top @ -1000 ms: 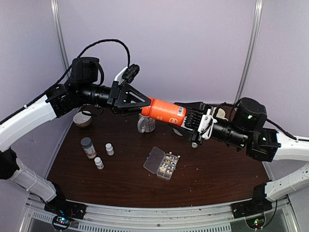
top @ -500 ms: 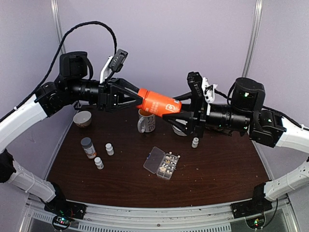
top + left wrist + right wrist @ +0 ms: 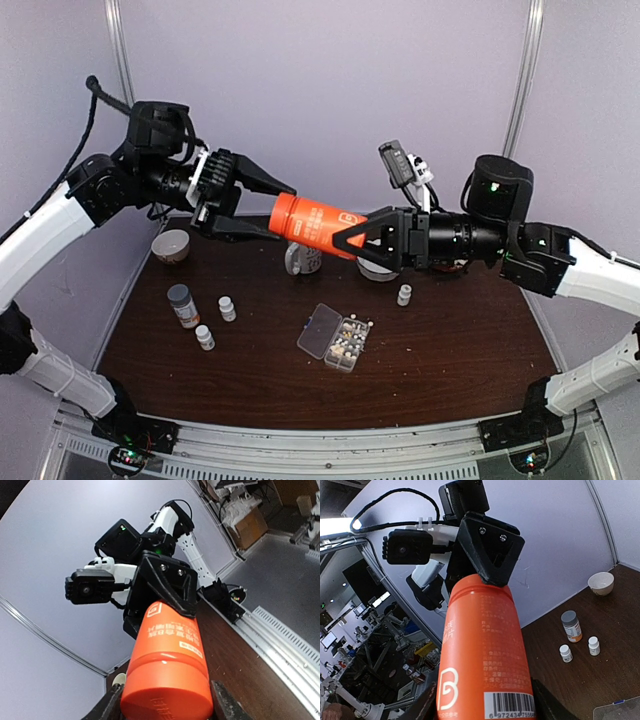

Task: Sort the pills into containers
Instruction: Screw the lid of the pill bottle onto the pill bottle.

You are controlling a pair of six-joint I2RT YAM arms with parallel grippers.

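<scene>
Lilac walls all round, a dark brown table below, and the action is up in the air! The left gripper is clamped on one end of the orange bottle, the cap end by the look of the left wrist view, a finger on either side. The right gripper is closed round the other end, the one with the barcode. So the bottle hangs nearly level between the two arms, high over the mug.

Down on the table the organizer box lies open with its lid folded out to the left. The pills, whitish and tan, sit in its compartments, and a couple lie loose just beside the far corner. Off to the left stand a bowl, a grey-capped bottle and two small white bottles.

Now, handling. Those pills look tiny, light and hard, so I'd say they'll roll and bounce, and they're too small for these fingers to pinch. Better to pour them gently, low over one compartment. The bottle is opaque, so what's inside I cannot tell. It looks stiff, smooth and round, likely to spin in a loose grip. Squeeze square across the body and across the cap. The box is thin clear plastic, and a nudge would probably send it skidding
</scene>
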